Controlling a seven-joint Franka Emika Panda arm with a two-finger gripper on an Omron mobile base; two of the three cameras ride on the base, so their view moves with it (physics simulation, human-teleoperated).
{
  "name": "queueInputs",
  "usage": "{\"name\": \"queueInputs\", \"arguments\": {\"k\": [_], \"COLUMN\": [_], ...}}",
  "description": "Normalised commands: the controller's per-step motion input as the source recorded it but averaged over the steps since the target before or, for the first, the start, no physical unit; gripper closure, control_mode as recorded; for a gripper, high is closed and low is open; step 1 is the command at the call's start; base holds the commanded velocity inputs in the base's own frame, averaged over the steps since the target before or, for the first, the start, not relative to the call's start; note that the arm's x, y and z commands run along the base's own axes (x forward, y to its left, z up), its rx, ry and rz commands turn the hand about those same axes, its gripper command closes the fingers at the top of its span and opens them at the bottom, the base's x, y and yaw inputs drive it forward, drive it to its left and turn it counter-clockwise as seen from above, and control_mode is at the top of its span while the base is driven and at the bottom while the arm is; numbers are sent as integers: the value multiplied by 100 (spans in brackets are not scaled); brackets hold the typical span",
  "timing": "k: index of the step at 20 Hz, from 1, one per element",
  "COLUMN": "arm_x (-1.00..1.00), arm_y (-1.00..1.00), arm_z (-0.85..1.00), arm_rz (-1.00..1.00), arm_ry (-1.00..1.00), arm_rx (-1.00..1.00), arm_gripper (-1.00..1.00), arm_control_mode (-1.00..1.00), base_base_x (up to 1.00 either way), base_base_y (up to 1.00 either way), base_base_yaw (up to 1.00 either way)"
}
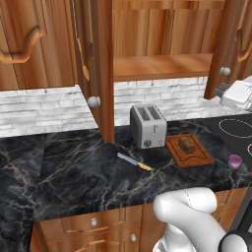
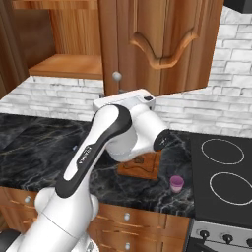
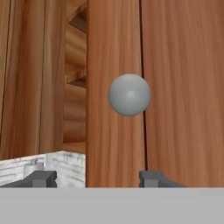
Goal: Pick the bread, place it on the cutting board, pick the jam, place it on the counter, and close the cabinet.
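The bread (image 1: 186, 144) lies on the cutting board (image 1: 199, 156), right of the toaster. The jam (image 1: 235, 161) stands on the black counter (image 1: 83, 172) beside the stovetop; it also shows as the jam (image 2: 176, 183) right of the cutting board (image 2: 147, 171). The cabinet (image 1: 162, 66) stands open, both doors swung out. My gripper (image 1: 221, 91) is up at the right door (image 1: 227, 44), just below its knob (image 1: 225, 71). In the hand view the gripper (image 3: 98, 179) is open, its fingertips (image 3: 41, 178) either side of the door's edge (image 3: 113, 144), under the knob (image 3: 129, 95).
A silver toaster (image 1: 147, 125) stands against the brick wall, with a knife (image 1: 134, 161) lying in front of it. The left door (image 1: 96, 69) juts out over the counter. A stovetop (image 2: 224, 172) lies to the right. Drawers (image 1: 93, 224) run below the counter's edge.
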Motion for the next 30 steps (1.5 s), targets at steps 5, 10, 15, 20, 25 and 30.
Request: {"name": "queueInputs", "arguments": {"k": [5,10,15,20,25,30], "arm_x": [35,29,28,31,28,30], "arm_y": [7,3,1,0,0,0], "arm_z": [0,0,0,0,0,0], "arm_rz": [-6,-6,-6,-7,-6,-7], "arm_ry": [0,0,0,0,0,0], "arm_rx": [0,0,0,0,0,0], "arm_gripper": [-100,-100,-100,-100,-100,-100], "arm_control_mode": [-100,-100,-100,-100,-100,-100], "base_base_x": [0,0,0,0,0,0], "base_base_y": [0,0,0,0,0,0], "base_base_yaw": [0,0,0,0,0,0]}}
